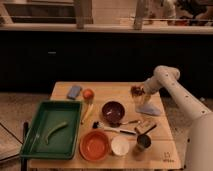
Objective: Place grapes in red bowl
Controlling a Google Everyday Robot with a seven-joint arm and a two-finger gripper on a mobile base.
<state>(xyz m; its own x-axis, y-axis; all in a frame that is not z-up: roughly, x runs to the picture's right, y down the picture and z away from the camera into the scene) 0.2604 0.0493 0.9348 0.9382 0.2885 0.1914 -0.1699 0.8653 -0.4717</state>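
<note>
The grapes [135, 90], a small dark reddish bunch, are at the back right of the wooden table [107, 89]. My gripper [140, 93] is right at them, coming in from the right on the white arm [172, 92]. Whether the bunch rests on the table or is lifted cannot be told. The red bowl [95, 145] stands empty at the front of the table, left of a white bowl [120, 146] and well away from the gripper.
A dark maroon bowl [113, 111] sits mid-table. A blue cloth [148, 107] lies just below the gripper. A green tray [36, 131] is on the left, with an orange fruit [88, 93], a blue sponge [74, 91] and a banana [88, 113] near it. Utensils [117, 130] and a dark cup [143, 142] are front right.
</note>
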